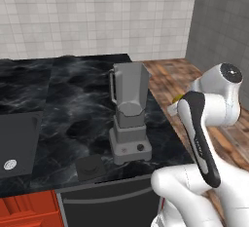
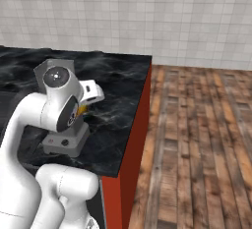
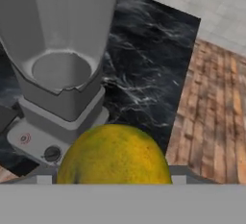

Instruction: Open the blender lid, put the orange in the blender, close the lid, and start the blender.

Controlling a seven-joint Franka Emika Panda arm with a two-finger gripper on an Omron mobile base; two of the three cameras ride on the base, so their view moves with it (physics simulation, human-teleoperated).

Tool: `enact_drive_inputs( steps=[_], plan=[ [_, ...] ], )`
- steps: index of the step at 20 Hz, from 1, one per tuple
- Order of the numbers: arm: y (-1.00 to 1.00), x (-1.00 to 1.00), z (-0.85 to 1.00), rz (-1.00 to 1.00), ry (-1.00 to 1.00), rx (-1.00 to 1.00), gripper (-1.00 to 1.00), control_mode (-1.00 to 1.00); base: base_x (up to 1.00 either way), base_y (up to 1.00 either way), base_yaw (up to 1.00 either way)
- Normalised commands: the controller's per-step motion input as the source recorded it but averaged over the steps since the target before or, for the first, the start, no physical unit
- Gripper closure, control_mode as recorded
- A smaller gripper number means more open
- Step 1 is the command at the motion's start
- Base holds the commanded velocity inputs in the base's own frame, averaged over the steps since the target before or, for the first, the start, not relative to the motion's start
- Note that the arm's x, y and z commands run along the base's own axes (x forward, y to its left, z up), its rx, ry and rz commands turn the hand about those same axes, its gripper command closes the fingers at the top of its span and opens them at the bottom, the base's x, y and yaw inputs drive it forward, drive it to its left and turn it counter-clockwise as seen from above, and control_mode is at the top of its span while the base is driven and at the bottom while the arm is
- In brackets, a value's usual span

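The grey blender [image 1: 129, 105] stands on the black counter, its jar open at the top. In the hand view I look down into the jar [image 3: 61, 69], with the base's red button [image 3: 24, 138] and black knob [image 3: 52, 154] below it. The blender lid [image 1: 91, 166] lies flat on the counter, left of the base and nearer the front edge. My gripper [image 1: 174, 104] hovers right of the jar, shut on the orange [image 3: 115, 156]. The fruit sits between the fingertips. A sliver of orange [image 1: 178, 97] shows behind my forearm, and again under the hand [image 2: 82, 109].
A dark sink [image 1: 17, 143] is set into the counter at the left. The counter's right edge [image 2: 142, 120] drops to a wooden floor [image 2: 197, 139]. A tiled wall [image 1: 97, 16] runs behind. Orange-red cabinet fronts [image 1: 29, 209] sit below the counter.
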Motion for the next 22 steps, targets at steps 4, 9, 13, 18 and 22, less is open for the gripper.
enact_drive_inputs(
  steps=[4, 9, 13, 18, 22],
  plan=[
    [0.04, -0.14, 1.0, -0.1, -0.14, 0.0, 1.0, -1.0, 0.0, 0.0, 0.0],
    [0.01, -0.19, 1.0, -0.08, -0.13, 0.0, 1.0, -1.0, 0.0, 0.0, 0.0],
    [0.3, -0.17, 1.0, -0.1, -0.09, 0.0, 1.0, -1.0, 0.0, 0.0, 0.0],
    [0.61, -0.05, 0.74, -0.11, 0.0, 0.0, 1.0, -1.0, 0.0, 0.0, 0.0],
    [0.77, 0.22, 0.09, -0.07, 0.09, 0.0, 1.0, -1.0, 0.0, 0.0, 0.0]
  ],
)
